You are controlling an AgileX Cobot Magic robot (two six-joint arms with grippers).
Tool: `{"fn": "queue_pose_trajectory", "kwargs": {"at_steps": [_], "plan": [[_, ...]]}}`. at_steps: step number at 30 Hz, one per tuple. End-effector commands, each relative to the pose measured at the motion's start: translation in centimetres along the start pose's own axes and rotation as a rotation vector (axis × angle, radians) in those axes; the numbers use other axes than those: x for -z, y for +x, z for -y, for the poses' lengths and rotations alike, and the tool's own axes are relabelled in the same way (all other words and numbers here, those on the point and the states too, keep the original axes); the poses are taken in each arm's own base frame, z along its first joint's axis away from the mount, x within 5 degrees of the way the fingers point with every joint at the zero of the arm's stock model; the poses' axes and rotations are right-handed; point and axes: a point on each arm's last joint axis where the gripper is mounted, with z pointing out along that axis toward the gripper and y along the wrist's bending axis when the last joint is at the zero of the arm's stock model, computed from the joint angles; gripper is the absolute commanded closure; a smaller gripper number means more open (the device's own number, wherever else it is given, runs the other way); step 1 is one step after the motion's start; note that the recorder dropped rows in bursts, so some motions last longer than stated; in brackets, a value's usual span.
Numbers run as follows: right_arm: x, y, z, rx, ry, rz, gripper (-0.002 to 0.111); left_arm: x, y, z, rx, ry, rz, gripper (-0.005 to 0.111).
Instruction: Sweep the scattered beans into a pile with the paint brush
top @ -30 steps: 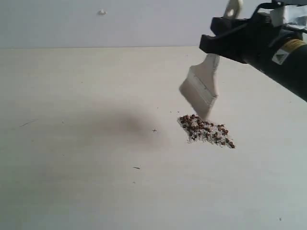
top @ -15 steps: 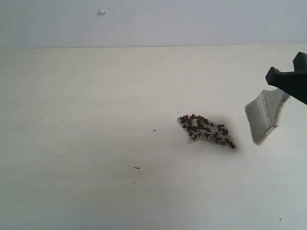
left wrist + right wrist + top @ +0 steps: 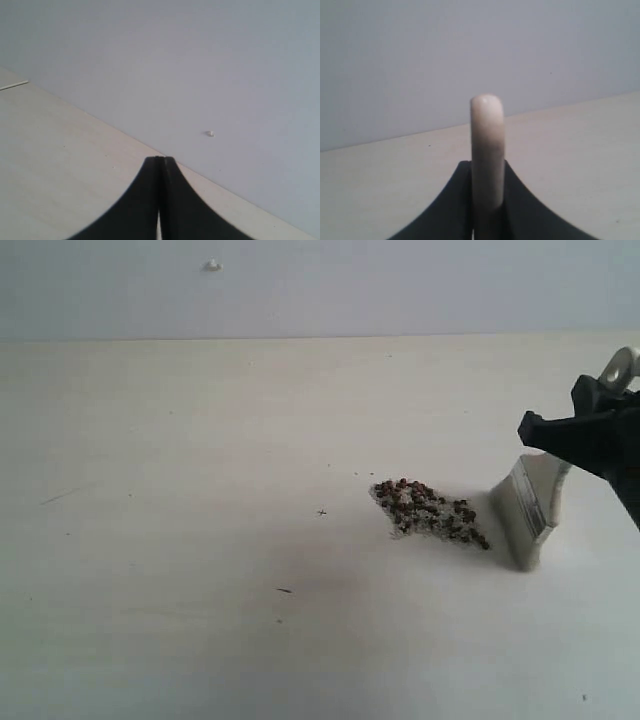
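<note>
Just beans (image 3: 430,512) left of right end effector (image 3: 585,435)

The bench (image 3: 200,540) looks like pale, matt, smooth wood or laminate with faint grain lines, and the wall (image 3: 300,290) behind it is a flat matt grey-white. The paint brush (image 3: 530,505) has a cream handle with a slight sheen, seen edge-on in the right wrist view, a dull silver metal ferrule and soft whitish bristles. The beans (image 3: 430,512) are dull reddish-brown pellets in rough, gritty whitish crumbs, while the fingers (image 3: 150,200) of both grippers look like matt black plastic.
</note>
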Motion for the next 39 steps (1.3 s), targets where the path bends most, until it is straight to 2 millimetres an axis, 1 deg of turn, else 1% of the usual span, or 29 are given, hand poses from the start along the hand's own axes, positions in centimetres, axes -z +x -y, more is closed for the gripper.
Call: {"fn": "queue_pose_trajectory", "kwargs": {"at_steps": [1, 7, 14, 22, 24, 26, 29, 33, 35, 37, 39], "plan": [[-0.3, 0.9, -0.3, -0.078, -0.030, -0.031, 0.108, 0.0, 0.0, -0.1, -0.008, -0.001, 0.005, 0.107], [-0.5, 1.4, -0.3, -0.162, -0.031, -0.041, 0.108, 0.0, 0.0, -0.1, -0.008, -0.001, 0.005, 0.107], [-0.5, 1.4, -0.1, -0.263, -0.018, -0.036, 0.108, 0.0, 0.0, -0.1, -0.008, -0.001, 0.005, 0.107], [-1.5, 0.8, -0.6, -0.317, -0.010, -0.018, 0.108, 0.0, 0.0, -0.1, -0.008, -0.001, 0.005, 0.107], [-1.5, 0.7, -0.5, -0.289, 0.001, -0.009, 0.108, 0.0, 0.0, -0.1, -0.008, -0.001, 0.005, 0.107], [-1.4, 0.5, -0.4, -0.201, 0.008, 0.000, 0.108, 0.0, 0.0, -0.1, -0.008, -0.001, 0.005, 0.107], [-1.0, -0.7, -0.6, -0.153, -0.006, 0.026, 0.108, 0.0, 0.0, -0.1, -0.008, -0.001, 0.005, 0.107], [-0.2, -2.7, -0.7, -0.193, -0.033, 0.091, 0.108, 0.0, 0.0, -0.1, -0.008, -0.001, 0.005, 0.107], [0.0, -3.0, -1.1, -0.217, -0.075, 0.100, 0.108, 0.0, 0.0, -0.1, -0.008, -0.001, 0.005, 0.107], [0.0, -3.2, -1.7, -0.283, -0.148, 0.095, 0.108, 0.0, 0.0, -0.1, -0.008, -0.001, 0.005, 0.107], [-0.4, -3.2, -2.4, -0.327, -0.200, 0.085, 0.108, 0.0, 0.0, -0.1, -0.008, -0.001, 0.005, 0.107]]}}
